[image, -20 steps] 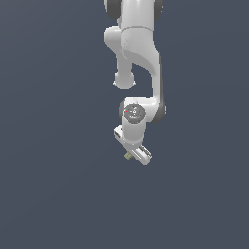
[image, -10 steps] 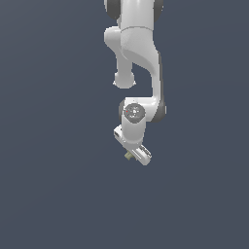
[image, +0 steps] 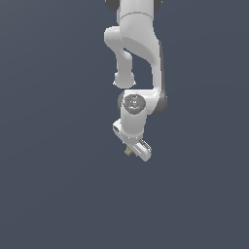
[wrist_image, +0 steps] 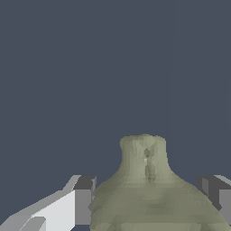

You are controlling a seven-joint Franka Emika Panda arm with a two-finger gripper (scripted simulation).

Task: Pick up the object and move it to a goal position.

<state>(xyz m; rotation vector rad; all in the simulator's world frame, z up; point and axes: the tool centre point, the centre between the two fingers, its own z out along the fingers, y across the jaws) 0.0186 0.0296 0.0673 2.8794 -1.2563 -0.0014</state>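
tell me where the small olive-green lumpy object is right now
The small olive-green lumpy object sits between the two fingers of the white gripper in the wrist view; in the exterior view it peeks out under the hand, near frame centre.

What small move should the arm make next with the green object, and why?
Probably carry it gently toward the goal, keeping the pincer shut. The wrist view shows the olive object sitting between both fingers, seemingly gripped; the exterior view shows only a sliver of it under the hand. No goal marker is visible.

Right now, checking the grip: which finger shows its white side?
The finger beside the object; the other finger shows only grey.
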